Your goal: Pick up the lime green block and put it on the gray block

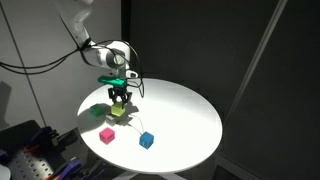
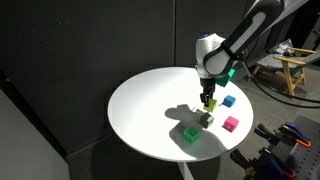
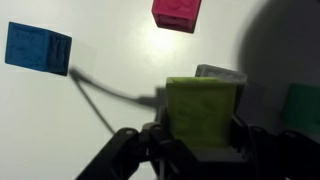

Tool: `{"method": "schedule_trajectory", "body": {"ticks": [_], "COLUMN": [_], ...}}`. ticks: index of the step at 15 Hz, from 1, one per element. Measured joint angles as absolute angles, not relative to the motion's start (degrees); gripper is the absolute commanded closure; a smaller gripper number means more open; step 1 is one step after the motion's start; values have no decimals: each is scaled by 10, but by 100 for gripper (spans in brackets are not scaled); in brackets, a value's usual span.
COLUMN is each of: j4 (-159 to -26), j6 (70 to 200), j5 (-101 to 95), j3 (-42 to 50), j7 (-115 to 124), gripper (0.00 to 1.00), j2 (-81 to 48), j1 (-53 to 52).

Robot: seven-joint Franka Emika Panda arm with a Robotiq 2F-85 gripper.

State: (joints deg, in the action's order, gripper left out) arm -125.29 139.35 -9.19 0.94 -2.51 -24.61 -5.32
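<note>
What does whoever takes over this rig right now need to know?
Hand: shut on the small lime green cube, lifted off the round white table.
Small dark gray cube: on the table, just under the held cube and peeking out past it in the wrist view.
Done: pick-up.
Left: centre over the gray cube, set down, open. Whether the two cubes touch can't be judged.
Pink cube, blue cube and deep green cube sit close by.
</note>
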Motion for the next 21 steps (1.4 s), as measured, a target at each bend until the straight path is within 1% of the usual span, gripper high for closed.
{"method": "schedule_trajectory", "body": {"ticks": [21], "j4": [-1288], "j6": [1391], "j5": [-85], "j3": [-6], "j7": [73], "gripper": [69], "j2": [-225], "j1": [-67]}}
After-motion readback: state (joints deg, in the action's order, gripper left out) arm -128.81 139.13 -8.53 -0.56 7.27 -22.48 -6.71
